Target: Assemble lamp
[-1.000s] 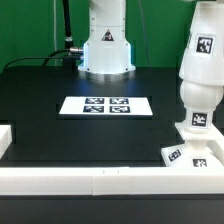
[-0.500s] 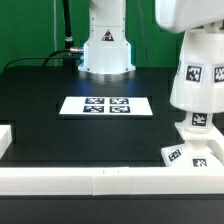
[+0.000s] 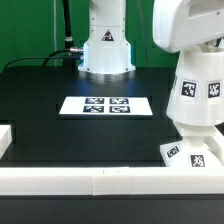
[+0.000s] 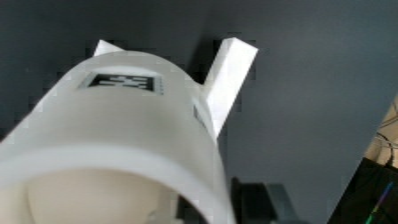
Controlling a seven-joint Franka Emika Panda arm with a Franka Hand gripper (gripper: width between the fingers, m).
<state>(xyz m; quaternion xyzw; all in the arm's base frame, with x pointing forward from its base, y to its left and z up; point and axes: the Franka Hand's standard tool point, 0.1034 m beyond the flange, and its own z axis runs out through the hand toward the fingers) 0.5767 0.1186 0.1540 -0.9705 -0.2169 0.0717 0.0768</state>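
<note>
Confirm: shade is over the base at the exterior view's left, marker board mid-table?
Not quite. The exterior view shows the shade over the base at its right, not its left. The marker board does lie mid-table.

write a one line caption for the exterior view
Lamp shade lowered over the square base beside the marker board.

Shade (image 4: 134, 130) fills my view, tag (image 4: 130, 82) facing camera, white base (image 4: 228, 75) edge beyond on black table (image 4: 320, 90)
</note>
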